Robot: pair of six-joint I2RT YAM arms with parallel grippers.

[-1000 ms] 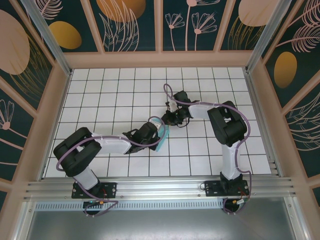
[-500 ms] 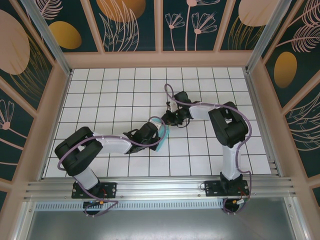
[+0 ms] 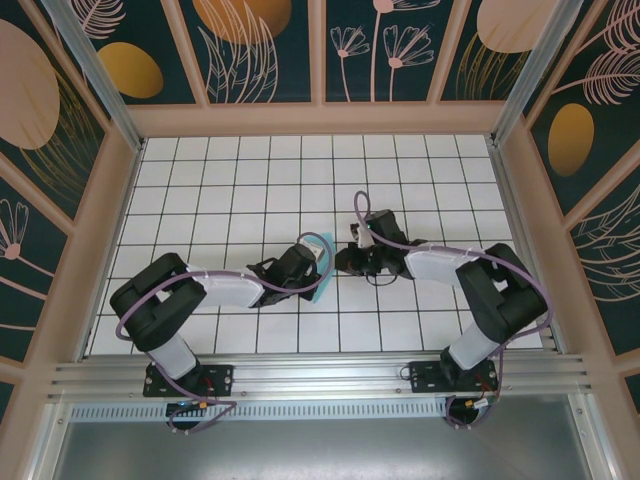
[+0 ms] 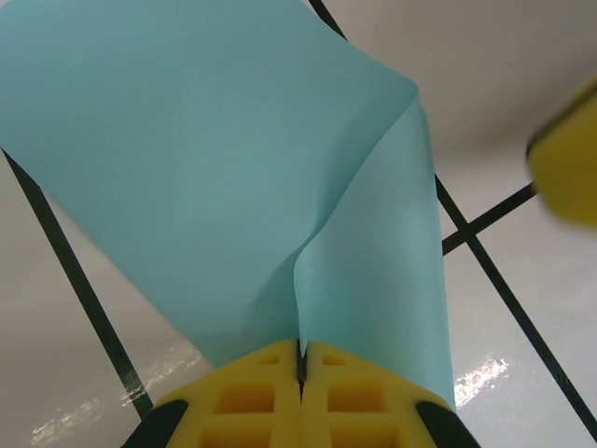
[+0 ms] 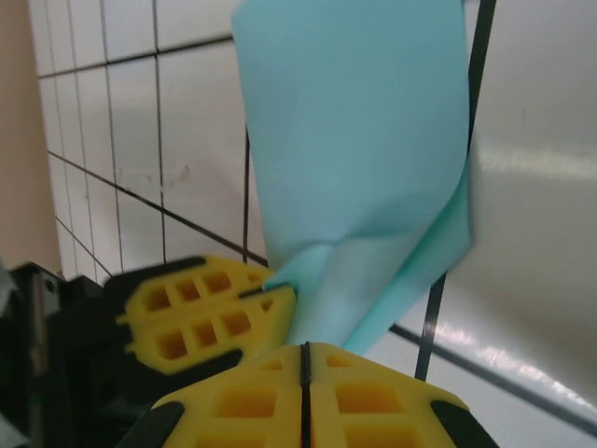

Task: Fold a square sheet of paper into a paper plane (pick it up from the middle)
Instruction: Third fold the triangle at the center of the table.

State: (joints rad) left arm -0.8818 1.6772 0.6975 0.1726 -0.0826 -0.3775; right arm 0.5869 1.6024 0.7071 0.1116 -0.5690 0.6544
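The white tiled table (image 3: pixel 200 180) has both arms stretched low over it. The left arm (image 3: pixel 220 290) starts at the near left corner, bends at the elbow and reaches to the right, toward the middle of the table. The right arm (image 3: pixel 470 290) starts at the near right corner, bends out to the right and then reaches left. The two wrists meet near the middle, close to each other.

The square sheet of paper (image 4: pixel 215 168) is turquoise blue. It is off the tiles at the pinched edge and curls into a soft fold there.

The left gripper (image 4: pixel 300 359) is squeezed tight on the edge of the paper, with its yellow fingers (image 5: pixel 205 322) pressed together on it.

The right gripper (image 5: pixel 303 373) is closed too, finger against finger. It sits just beside the paper, and no paper can be seen between its fingers.
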